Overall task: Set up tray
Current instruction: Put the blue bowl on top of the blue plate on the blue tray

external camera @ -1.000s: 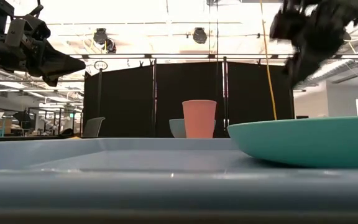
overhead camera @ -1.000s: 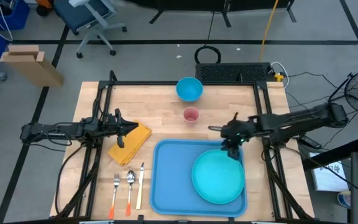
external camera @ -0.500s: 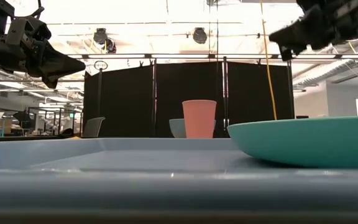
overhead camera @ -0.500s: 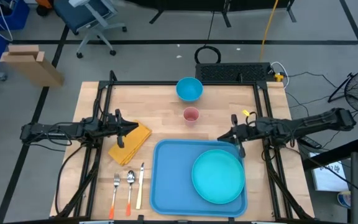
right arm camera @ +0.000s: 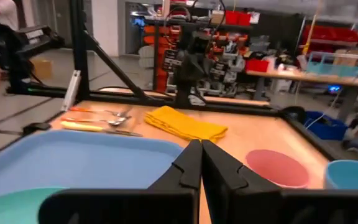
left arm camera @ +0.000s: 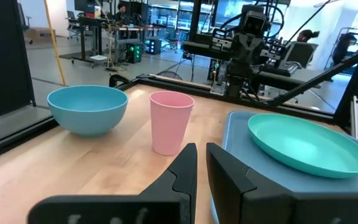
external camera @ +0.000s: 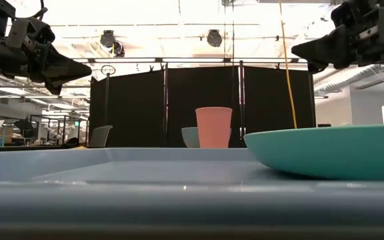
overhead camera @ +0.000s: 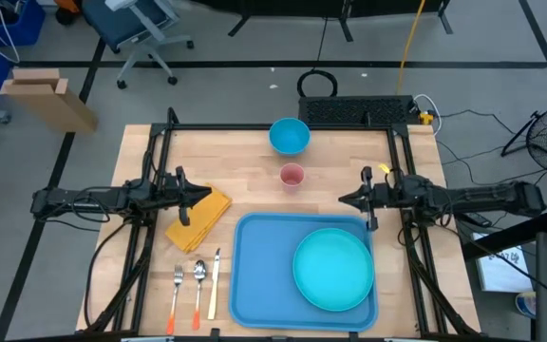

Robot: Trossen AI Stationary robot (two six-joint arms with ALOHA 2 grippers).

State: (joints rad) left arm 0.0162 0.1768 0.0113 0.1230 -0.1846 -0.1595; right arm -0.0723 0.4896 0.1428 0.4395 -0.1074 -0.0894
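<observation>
The blue tray (overhead camera: 259,271) lies at the table's near edge, with a round turquoise plate (overhead camera: 332,270) resting flat on its right half. My right gripper (overhead camera: 342,199) hangs shut and level above the table, just past the tray's far right corner, pointing toward the left edge. My left gripper (overhead camera: 209,197) hangs shut and level over the far edge of a yellow napkin (overhead camera: 200,216), well above it in the low view (external camera: 85,67). Both grippers hold nothing.
A pink cup (overhead camera: 292,176) and a blue bowl (overhead camera: 290,136) stand beyond the tray at the table's middle and far side. A fork (overhead camera: 177,285), a spoon (overhead camera: 198,283) and a knife (overhead camera: 215,281) lie left of the tray. Bare wood shows between cup and napkin.
My right gripper has left the plate's far rim, where it pointed down. It has tipped up to level and moved up and a little toward the table's far side. The plate stays where it was on the tray.
</observation>
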